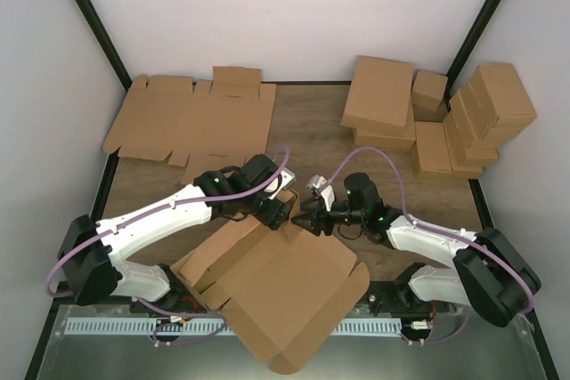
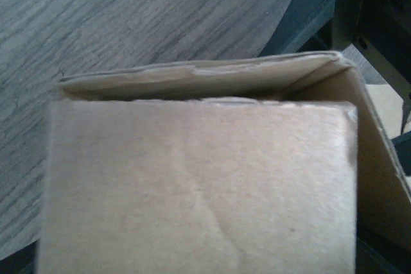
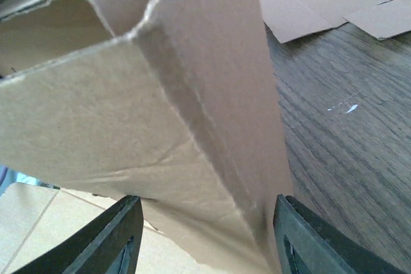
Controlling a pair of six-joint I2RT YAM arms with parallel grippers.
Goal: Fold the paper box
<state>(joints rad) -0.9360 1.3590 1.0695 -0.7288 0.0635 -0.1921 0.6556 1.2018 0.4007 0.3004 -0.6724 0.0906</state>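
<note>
The paper box (image 1: 285, 287) lies half folded at the near middle of the table, with its far walls raised and a wide flap spread toward the front edge. My left gripper (image 1: 278, 211) is at the box's far raised corner. In the left wrist view a cardboard panel (image 2: 199, 184) fills the lower middle of the frame and hides the fingers. My right gripper (image 1: 305, 220) is at the same corner from the right. It is open (image 3: 205, 242), and a raised wall and corner crease of the box (image 3: 192, 94) stand between its two dark fingers (image 3: 112, 239).
Flat brown blanks (image 1: 191, 117) lie stacked at the back left and show in the right wrist view (image 3: 334, 4). Several closed brown boxes (image 1: 427, 113) are piled at the back right. Black frame posts (image 1: 89, 15) stand at both back corners.
</note>
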